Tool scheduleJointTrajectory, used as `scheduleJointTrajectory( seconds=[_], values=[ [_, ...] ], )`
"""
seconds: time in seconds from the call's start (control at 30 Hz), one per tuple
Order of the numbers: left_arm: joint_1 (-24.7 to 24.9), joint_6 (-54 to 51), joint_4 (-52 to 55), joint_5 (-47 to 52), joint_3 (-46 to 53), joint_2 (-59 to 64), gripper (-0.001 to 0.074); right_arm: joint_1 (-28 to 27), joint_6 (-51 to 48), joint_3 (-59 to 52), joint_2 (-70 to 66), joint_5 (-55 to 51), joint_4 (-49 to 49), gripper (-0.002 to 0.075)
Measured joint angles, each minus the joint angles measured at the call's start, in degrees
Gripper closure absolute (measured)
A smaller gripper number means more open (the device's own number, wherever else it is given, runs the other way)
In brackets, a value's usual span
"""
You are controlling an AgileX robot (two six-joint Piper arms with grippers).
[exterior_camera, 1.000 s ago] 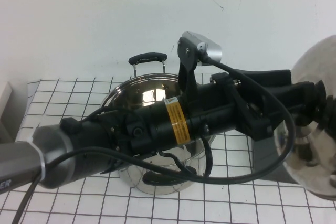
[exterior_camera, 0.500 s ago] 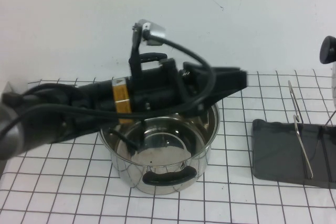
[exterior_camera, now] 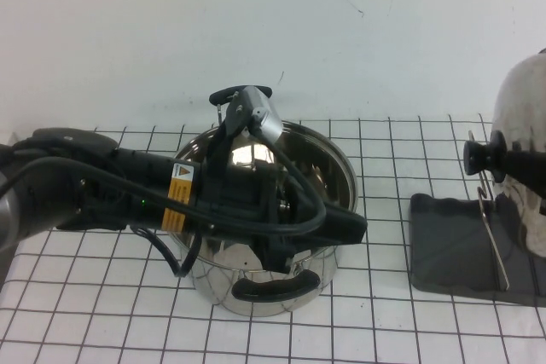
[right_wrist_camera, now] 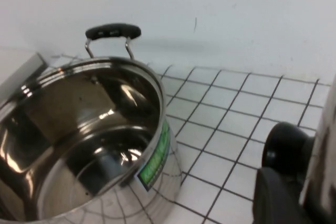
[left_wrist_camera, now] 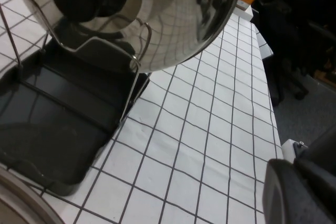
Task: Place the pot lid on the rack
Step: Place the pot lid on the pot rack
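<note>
The shiny domed pot lid [exterior_camera: 522, 117] hangs on edge at the far right, its black knob [exterior_camera: 478, 158] facing left, just above the rack. The rack's wire loops [exterior_camera: 493, 236] rise from a dark grey tray [exterior_camera: 448, 249]. My right gripper [exterior_camera: 512, 166] is shut on the lid at the knob; the right wrist view shows the knob [right_wrist_camera: 286, 144] beside one finger [right_wrist_camera: 275, 200]. My left gripper [exterior_camera: 345, 228] is empty, above the open steel pot [exterior_camera: 328, 155], well left of the rack. The left wrist view shows the lid [left_wrist_camera: 173, 19] over the tray [left_wrist_camera: 47, 124].
The deep steel pot, with two black handles [exterior_camera: 273, 287], stands mid-table under my left arm; it also shows in the right wrist view [right_wrist_camera: 89, 129]. The white wall runs behind. A pale box edge sits at the far left [exterior_camera: 7, 147].
My left arm has drawn back from the lid at the right and now lies low over the pot. The lid has come down toward the rack at the right edge.
</note>
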State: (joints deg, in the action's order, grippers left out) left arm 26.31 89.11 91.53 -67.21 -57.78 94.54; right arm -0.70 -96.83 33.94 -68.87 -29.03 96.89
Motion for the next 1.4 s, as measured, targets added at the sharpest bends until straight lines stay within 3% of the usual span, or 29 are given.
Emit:
scheduleJointTrajectory(
  seconds=[0.1,0.33,0.63,0.8,1.0,1.13,1.4],
  values=[
    [0.00,0.32,0.60,-0.14,0.00,-0.10,0.0735,0.00,-2.70,0.00,-2.74,-0.22,0.13,0.0580],
    [0.00,0.69,3.73,-0.18,0.00,-0.10,0.0736,0.00,-5.80,0.26,-4.71,-0.13,0.42,0.0407],
    [0.00,4.49,9.70,1.69,0.00,-0.52,0.0736,-0.20,-5.93,0.39,-2.47,2.86,-0.21,0.0377],
    [0.00,5.91,9.75,8.61,0.00,-2.95,0.0736,-0.83,1.11,0.39,3.90,6.45,-8.33,0.0377],
    [0.00,5.91,9.75,22.57,0.71,-11.72,0.0736,-2.05,18.78,0.39,13.35,5.14,-25.87,0.0378],
    [0.00,5.91,9.75,34.69,5.59,-20.29,0.0736,-2.14,31.40,0.39,20.66,2.73,-37.92,0.0421],
    [0.00,10.34,8.85,55.58,28.17,-44.55,0.0736,-2.14,46.85,0.39,41.84,0.48,-52.70,0.0673]
  ],
)
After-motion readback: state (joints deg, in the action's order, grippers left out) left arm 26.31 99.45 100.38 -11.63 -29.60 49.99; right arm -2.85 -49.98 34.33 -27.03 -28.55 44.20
